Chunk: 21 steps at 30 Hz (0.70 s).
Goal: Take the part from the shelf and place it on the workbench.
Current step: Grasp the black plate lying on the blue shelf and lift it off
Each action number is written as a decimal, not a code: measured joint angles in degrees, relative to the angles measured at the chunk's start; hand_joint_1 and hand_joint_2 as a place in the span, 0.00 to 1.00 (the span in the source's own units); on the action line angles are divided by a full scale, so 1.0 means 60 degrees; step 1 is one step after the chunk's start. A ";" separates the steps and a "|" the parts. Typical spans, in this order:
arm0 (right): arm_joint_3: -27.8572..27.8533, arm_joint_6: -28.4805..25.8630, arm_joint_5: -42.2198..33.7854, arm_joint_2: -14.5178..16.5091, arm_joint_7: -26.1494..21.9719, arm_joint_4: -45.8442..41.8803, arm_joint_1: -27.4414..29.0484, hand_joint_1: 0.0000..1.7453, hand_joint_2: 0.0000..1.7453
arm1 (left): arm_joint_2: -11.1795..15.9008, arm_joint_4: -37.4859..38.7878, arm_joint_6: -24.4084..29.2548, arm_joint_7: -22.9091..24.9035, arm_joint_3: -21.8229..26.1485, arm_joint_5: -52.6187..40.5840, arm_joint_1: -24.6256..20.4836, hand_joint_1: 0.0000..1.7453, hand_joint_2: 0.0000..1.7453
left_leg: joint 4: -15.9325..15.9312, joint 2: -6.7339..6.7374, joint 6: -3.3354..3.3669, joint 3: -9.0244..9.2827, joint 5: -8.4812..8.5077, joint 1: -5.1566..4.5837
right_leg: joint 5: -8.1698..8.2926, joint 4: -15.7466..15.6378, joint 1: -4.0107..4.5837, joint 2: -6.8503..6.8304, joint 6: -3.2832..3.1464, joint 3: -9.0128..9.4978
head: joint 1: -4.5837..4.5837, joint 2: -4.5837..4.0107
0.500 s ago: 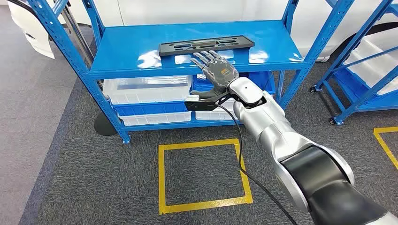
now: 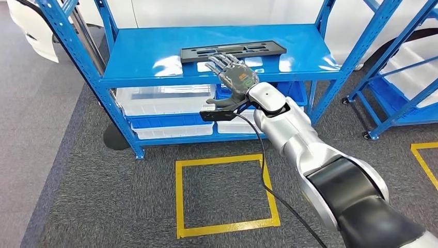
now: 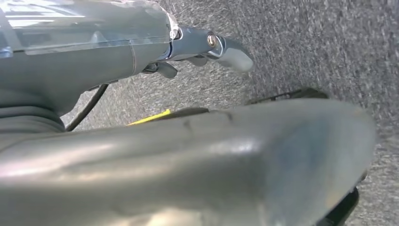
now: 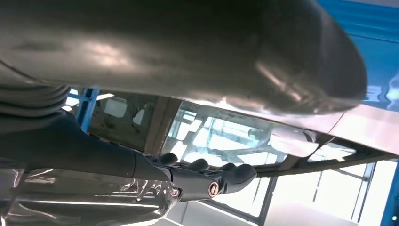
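Note:
A long flat black part [image 2: 233,51] lies on the top board of the blue shelf [image 2: 155,51], near the middle. My right hand [image 2: 233,75] reaches over the shelf's front edge, palm down and fingers spread, with its fingertips just short of the part's near edge. It holds nothing. The right wrist view looks along the thumb [image 4: 188,52] and dark fingers [image 4: 207,179] over the shiny shelf board. My left hand [image 3: 197,47] hangs above the grey carpet, fingers straight, with nothing in it.
Clear plastic bins [image 2: 162,98] and blue bins sit on the lower shelf levels. A yellow taped square [image 2: 224,191] marks the carpet in front of the shelf. Another blue rack [image 2: 403,77] stands to the right. A black cable [image 2: 266,170] hangs from my right wrist.
My right hand has moved a little forward and left over the shelf, closer to the black part. The view has shifted slightly.

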 joint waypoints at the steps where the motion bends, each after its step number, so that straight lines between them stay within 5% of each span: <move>1: 0.0010 0.0002 0.0000 0.0002 0.0015 0.0001 -0.0018 0.00 0.00 | -0.0003 0.0000 0.0000 0.0001 0.0001 0.0000 -0.0004 0.00 0.00 | -0.0027 0.0000 0.0065 0.0035 -0.0006 0.0004 | -0.0119 0.0184 -0.0009 -0.0004 0.0039 -0.0073 | 0.0002 0.0000; 4: 0.0050 0.0014 0.0001 0.0004 0.0047 0.0014 -0.0040 0.00 0.00 | -0.0014 0.0000 0.0001 0.0012 0.0001 -0.0001 -0.0019 0.00 0.00 | -0.0062 0.0011 0.0195 0.0113 -0.0053 -0.0017 | -0.0824 0.1811 0.0000 0.0000 0.0074 -0.0918 | 0.0002 0.0000; 6: 0.0082 0.0019 0.0001 0.0003 0.0067 0.0039 0.0019 0.00 0.00 | -0.0018 0.0000 0.0008 0.0014 0.0001 -0.0001 -0.0017 0.00 0.00 | -0.0060 0.0006 0.0252 0.0158 -0.0103 -0.0060 | -0.0994 0.2781 0.0006 0.0000 0.0049 -0.1535 | 0.0001 0.0000; 8: 0.0100 0.0011 -0.0007 -0.0002 0.0082 0.0054 0.0061 0.00 0.00 | -0.0018 0.0000 0.0019 0.0000 0.0003 0.0005 -0.0015 0.00 0.00 | -0.0059 -0.0020 0.0278 0.0249 -0.0171 -0.0103 | -0.0441 0.2335 0.0030 0.0001 -0.0037 -0.1468 | 0.0000 0.0000; 11: 0.0116 -0.0011 -0.0035 -0.0022 0.0094 0.0054 0.0037 0.00 0.00 | -0.0035 -0.0001 0.0029 -0.0026 0.0005 0.0038 -0.0023 0.00 0.00 | -0.0053 -0.0048 0.0221 0.0403 -0.0304 -0.0181 | 0.0478 0.0456 0.0141 -0.0009 -0.0252 -0.0650 | 0.0001 0.0000; 13: 0.0129 -0.0017 -0.0039 -0.0030 0.0098 0.0050 0.0043 0.00 0.00 | -0.0050 -0.0003 0.0034 -0.0033 0.0005 0.0053 -0.0038 0.00 0.00 | -0.0072 -0.0040 0.0134 0.0433 -0.0370 -0.0191 | 0.0458 0.0044 0.0206 -0.0015 -0.0326 -0.0456 | 0.0000 0.0000; 17: 0.0157 -0.0015 -0.0035 -0.0040 0.0157 0.0029 0.0050 0.00 0.00 | -0.0035 -0.0026 0.0051 -0.0020 0.0007 0.0057 -0.0059 0.00 0.00 | 0.0301 0.0009 -0.0068 0.0353 -0.0670 -0.0203 | 0.0407 -0.0222 0.0092 -0.0006 -0.0446 -0.0190 | -0.0009 0.0000; 21: 0.0216 -0.0005 -0.0035 -0.0020 0.0204 0.0040 0.0112 0.00 0.00 | -0.0022 -0.0037 0.0059 -0.0014 0.0018 0.0056 -0.0053 0.00 0.00 | 0.2434 0.0023 -0.0231 -0.0922 -0.1284 -0.0100 | 0.0206 -0.0253 0.0075 0.0000 -0.0515 0.0079 | -0.0018 0.0000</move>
